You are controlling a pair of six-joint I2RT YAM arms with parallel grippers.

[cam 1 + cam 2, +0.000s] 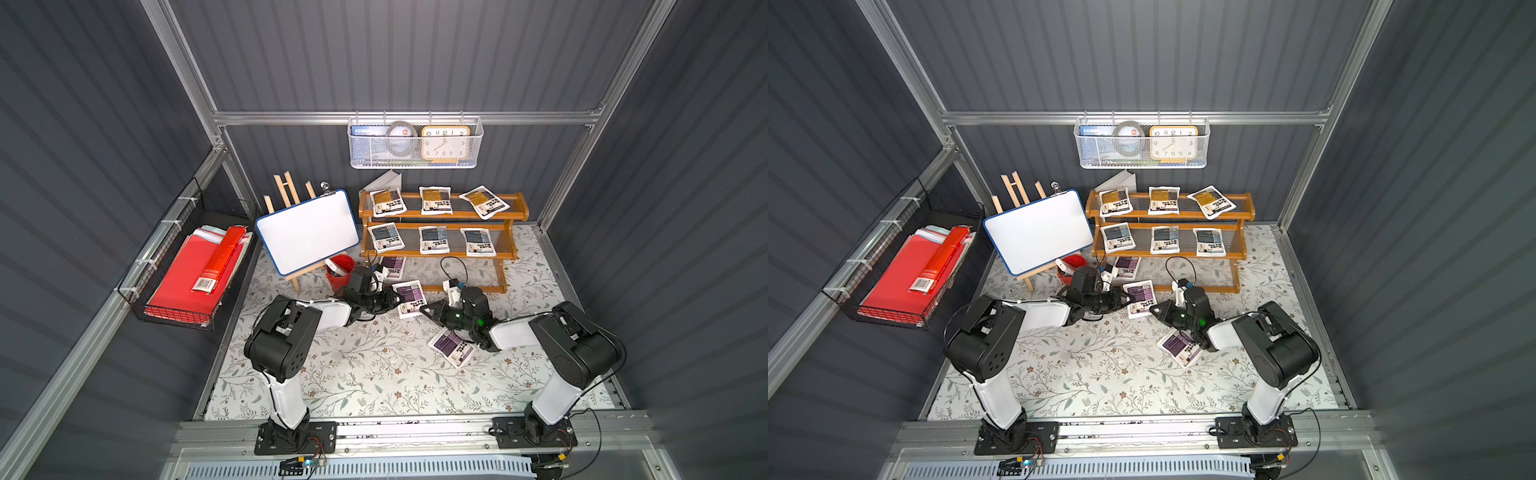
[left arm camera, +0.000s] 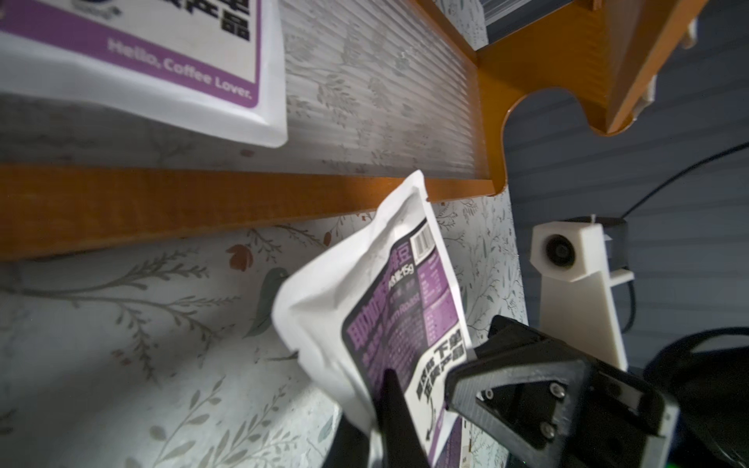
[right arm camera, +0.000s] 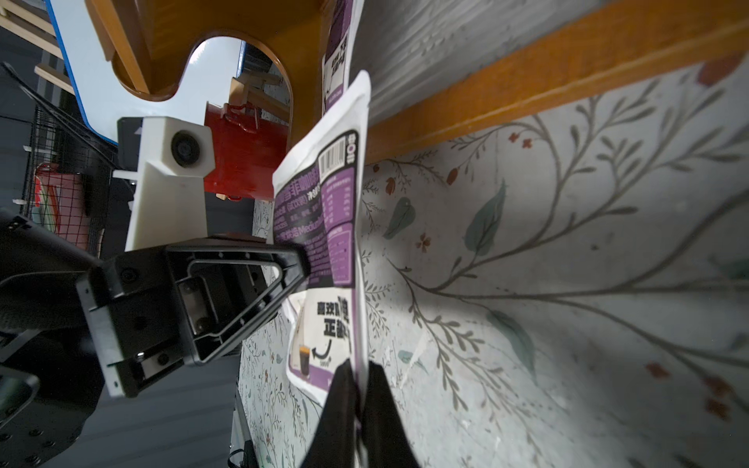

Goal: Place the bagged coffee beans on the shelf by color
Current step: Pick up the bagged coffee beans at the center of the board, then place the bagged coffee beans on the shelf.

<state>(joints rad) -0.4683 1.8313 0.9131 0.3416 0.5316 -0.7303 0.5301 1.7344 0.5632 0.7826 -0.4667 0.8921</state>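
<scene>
A purple bag hangs in the air between the two claws, label up, above the counter and not touching it. The left claw is clenched on one side edge of it. The right claw is clenched on a corner at the far end from the barcode. In the right wrist view the right claw's two black fingers pinch the thin white edge tight. In the left wrist view the left claw bites the bag close to the camera, and the right claw grips it from the other side. Both top views show the same hold. The shelf stands just past both claws, away from the robot. A second purple bag lies on its lowest step, just beyond the left claw. Three blue-grey bags lie in a row on the middle step, farther from the claws. Three amber bags lie on the top step, farthest off. A third purple bag lies flat on the counter on the robot's side of the right claw, close by that arm's wrist. A red cup stands near the left claw, on its outer side. A whiteboard leans just past the cup.
</scene>
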